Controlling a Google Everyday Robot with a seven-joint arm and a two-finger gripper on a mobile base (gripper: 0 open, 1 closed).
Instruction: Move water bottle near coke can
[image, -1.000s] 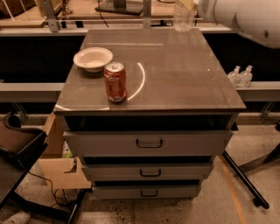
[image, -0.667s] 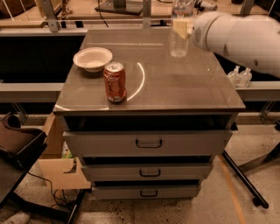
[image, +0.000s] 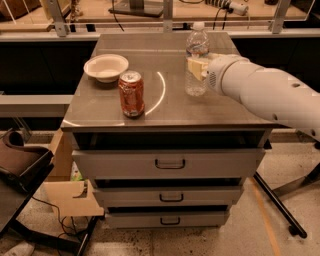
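Clear plastic water bottle (image: 198, 46), white cap up, stands upright to the right of the coke can (image: 131, 93) and a little farther back, apart from it. Whether its base rests on the grey cabinet top (image: 210, 111) or sits just above it cannot be told.

Gripper (image: 196, 68): right of the can, at the bottle's mid-height, pinching the bottle. One pale yellowish finger (image: 194, 64) lies across the label band. The white arm (image: 265, 92) runs off to the right, away from the can.

Coke can: upright, red with a silver top, on the cabinet top near the front edge. A curved white mark (image: 161, 90) on the surface lies just right of the can, between it and the bottle.

White bowl (image: 106, 66): just behind the can and to its left, close but not touching.

Below the can are three drawers (image: 170, 164), all closed, each with a dark handle.
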